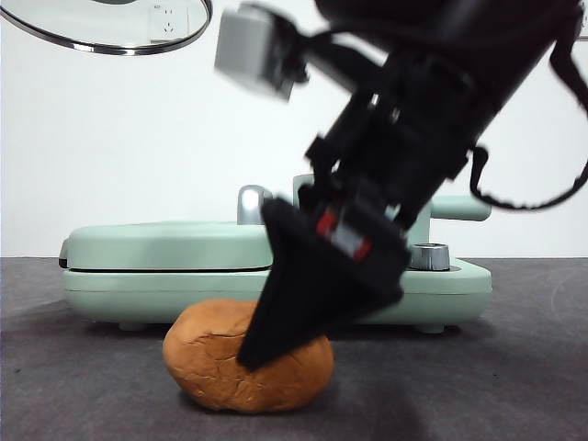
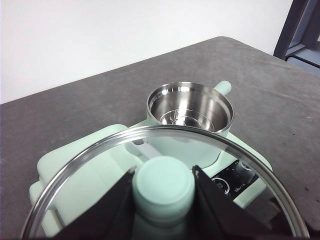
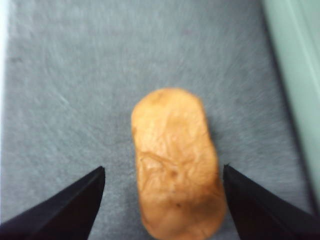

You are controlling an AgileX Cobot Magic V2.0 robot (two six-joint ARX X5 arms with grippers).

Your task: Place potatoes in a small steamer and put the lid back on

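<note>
You have one potato (image 1: 246,366), one pot (image 2: 190,119), one glass lid (image 2: 165,145) and one flat green cooker (image 1: 184,271) on the dark table (image 1: 73,386).

The pot stands on the cooker and is open; inside you see only its bare steel bottom. The cooker's flat cover is down.

The potato lies on the table, just in front of the cooker, at about 6 o'clock from it in the front view, and well apart from the pot.

Your right gripper (image 3: 162,200) is low over the potato with its jaws spread wide, one on each long side of it. In the right wrist view both jaws stand clear of the skin; in the front view you cannot tell whether a tip touches.

Your left gripper (image 2: 162,192) pinches the lid's green knob (image 2: 163,185) between its jaws and holds the lid in the air, high above the cooker, at 10 o'clock from the potato in the front view.
</note>
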